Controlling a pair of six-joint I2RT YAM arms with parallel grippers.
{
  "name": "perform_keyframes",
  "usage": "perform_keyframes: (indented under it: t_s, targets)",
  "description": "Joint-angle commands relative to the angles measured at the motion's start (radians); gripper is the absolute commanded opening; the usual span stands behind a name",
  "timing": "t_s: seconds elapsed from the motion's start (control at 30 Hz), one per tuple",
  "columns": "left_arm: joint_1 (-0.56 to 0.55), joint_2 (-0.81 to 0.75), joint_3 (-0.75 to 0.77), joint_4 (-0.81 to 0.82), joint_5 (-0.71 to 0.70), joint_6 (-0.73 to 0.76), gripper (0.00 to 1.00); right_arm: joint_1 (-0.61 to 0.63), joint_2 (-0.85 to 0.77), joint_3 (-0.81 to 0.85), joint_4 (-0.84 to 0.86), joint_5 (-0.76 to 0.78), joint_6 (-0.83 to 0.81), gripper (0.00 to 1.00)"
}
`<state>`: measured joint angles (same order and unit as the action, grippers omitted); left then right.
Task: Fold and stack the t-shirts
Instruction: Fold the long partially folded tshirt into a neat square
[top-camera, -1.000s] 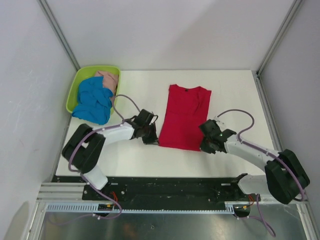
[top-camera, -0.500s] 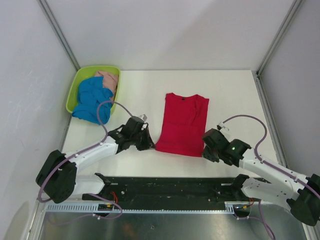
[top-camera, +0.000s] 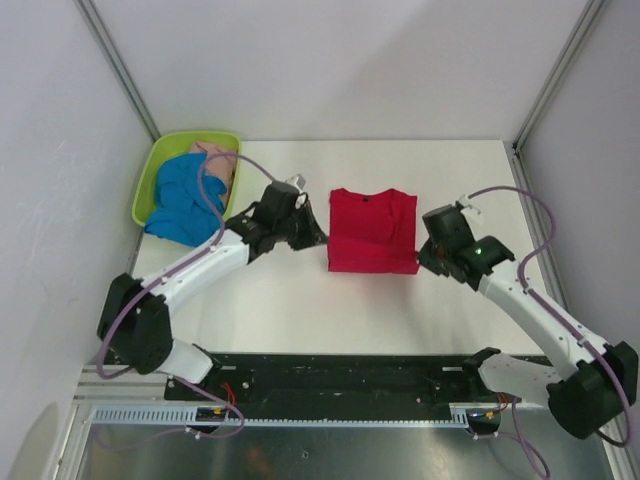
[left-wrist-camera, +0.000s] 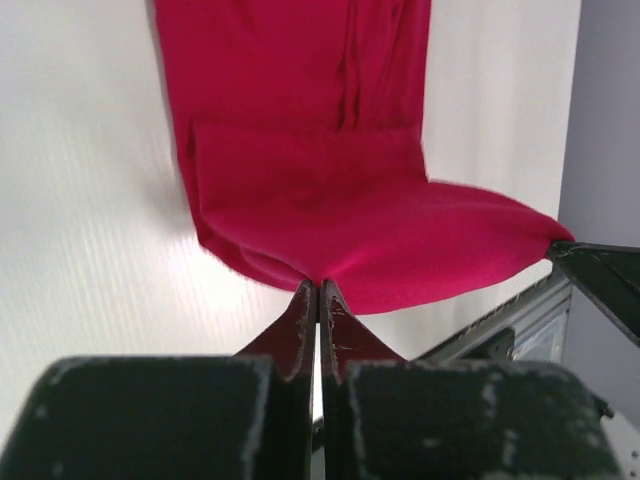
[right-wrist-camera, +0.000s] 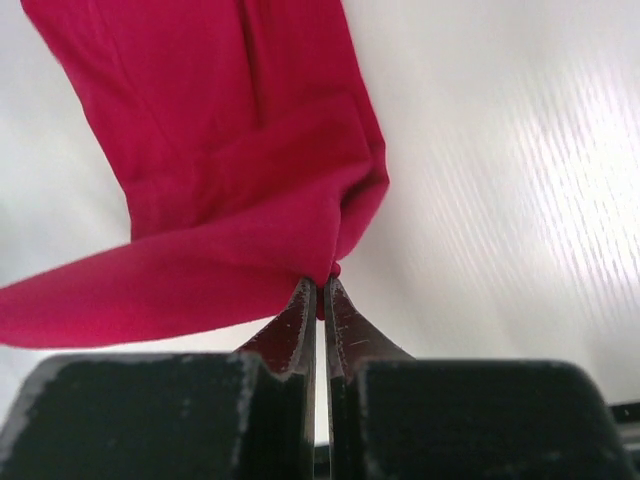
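Both jaws are pinching hem corners of the bright red cloth t-shirt (top-camera: 372, 232), seemingly folding it in half; next, likely laying it flat.

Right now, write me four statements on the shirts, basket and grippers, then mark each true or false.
1. Both the left gripper and the right gripper are shut on the red shirt. True.
2. The red shirt lies in the basket. False: it lies on the table, to the right of the basket.
3. The blue shirt spills over the basket's near rim. True.
4. The pink shirt is spread flat on the table. False: it is bunched in the basket, behind the blue shirt.
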<state>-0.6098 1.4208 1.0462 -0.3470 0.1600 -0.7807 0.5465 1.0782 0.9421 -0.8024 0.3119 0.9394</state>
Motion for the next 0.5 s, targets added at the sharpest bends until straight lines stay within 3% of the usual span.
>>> perform_keyframes:
  t_s: [0.0, 0.23, 0.47]
  targets:
    - [0.038, 0.113, 0.168, 0.006, -0.032, 0.052, 0.0, -0.118, 0.095, 0.104, 0.137, -0.037, -0.152, 0.0]
    - [0.104, 0.353, 0.454, 0.007, -0.05, 0.065, 0.0, -0.283, 0.32, 0.23, 0.357, -0.129, -0.255, 0.0]
    - [0.146, 0.574, 0.689, 0.007, -0.075, 0.064, 0.0, -0.357, 0.586, 0.37, 0.56, -0.207, -0.298, 0.0]
